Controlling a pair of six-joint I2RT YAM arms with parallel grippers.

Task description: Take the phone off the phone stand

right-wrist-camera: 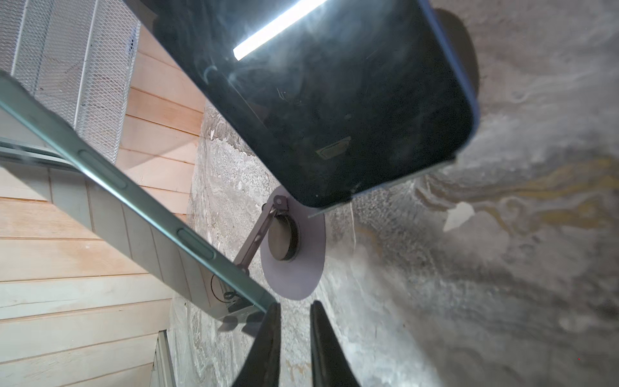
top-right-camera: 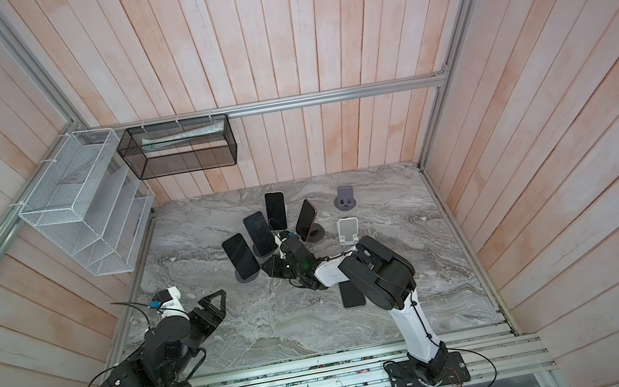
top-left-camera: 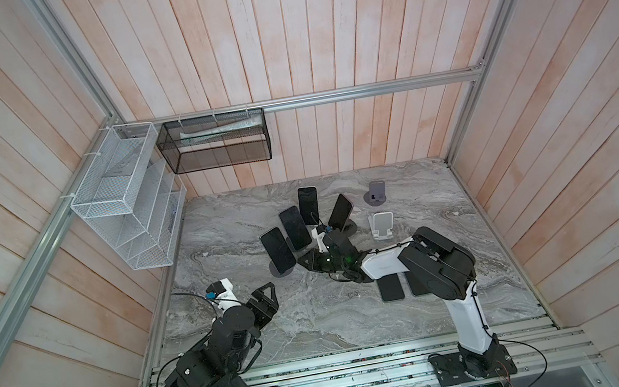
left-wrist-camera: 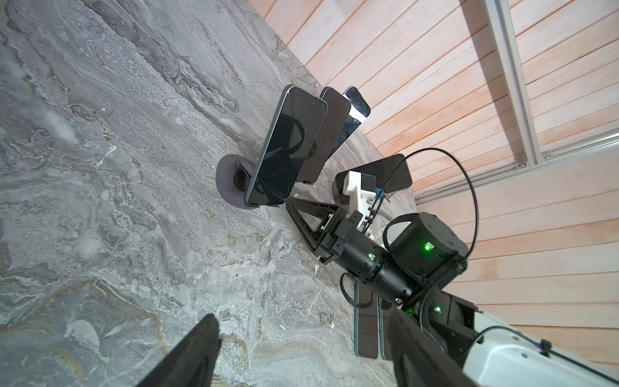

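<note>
1. Your right hand sits low over the counter, reaching into the cluster of phones. Its 2 fingers stand a narrow gap apart with nothing between them, so it is released and grasps nothing.
2. The green-edged phone is the one nearest that hand. It leans tilted back on its stand, at the left end of the cluster in both top views.
3. In the right wrist view, 1 fingertip is just beside that phone's lower corner. You cannot tell whether it touches.
4. The stand's round base lies flat on the counter just past the fingertips, with a dark disc on it and a thin arm running to the phone.
5. The blue-edged phone leans on a stand of its own right beside the green-edged one. Its dark screen mirrors a strip of light.
6. Farther back, the back phone and the slanted phone are also propped up.
7. Your left hand hangs over the near left part of the counter, well apart from the phones. Its fingers are spread wide and hold nothing.
8. The 2 flat phones lie on the counter, partly hidden under your right arm.
9. The white stand and the grey stand are to the right of the cluster.
</note>
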